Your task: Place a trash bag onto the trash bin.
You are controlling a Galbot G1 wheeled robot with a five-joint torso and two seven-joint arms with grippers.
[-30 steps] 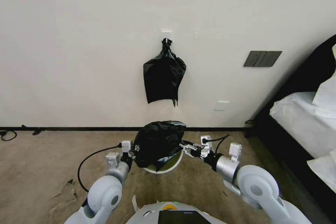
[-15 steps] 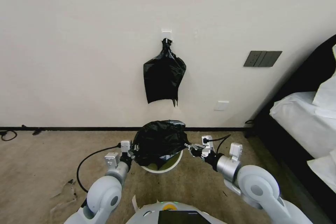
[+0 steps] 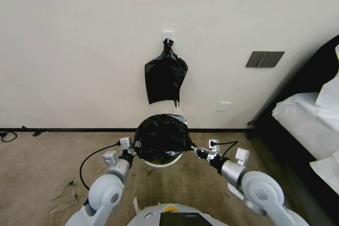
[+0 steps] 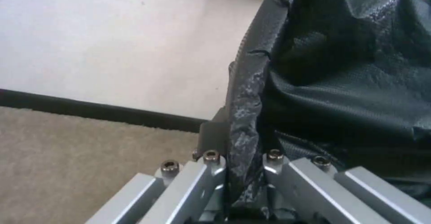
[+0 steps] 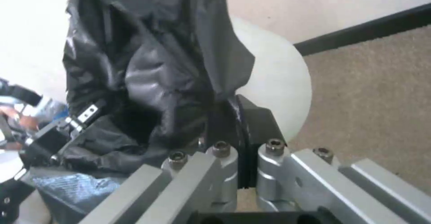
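Two grippers hold the trash bag (image 3: pixel 161 139) stretched wide over the trash bin (image 3: pixel 163 162).

The left gripper (image 3: pixel 133 144) is at the left side of the bin, pinched tight on the bag's edge. The bag hangs puffed up right above the bin, hiding most of the rim, and it is not pulled down around the rim yet. The right gripper (image 3: pixel 195 148) is at the right side of the bin, also squeezed on the bag's edge. The bag looks thin, light, soft and a bit slippery, so it may tear or slide out; the edge is probably the best place to hold it. A moment ago the right gripper was open and the grippers were closer together; now it is shut and the bag is wider.
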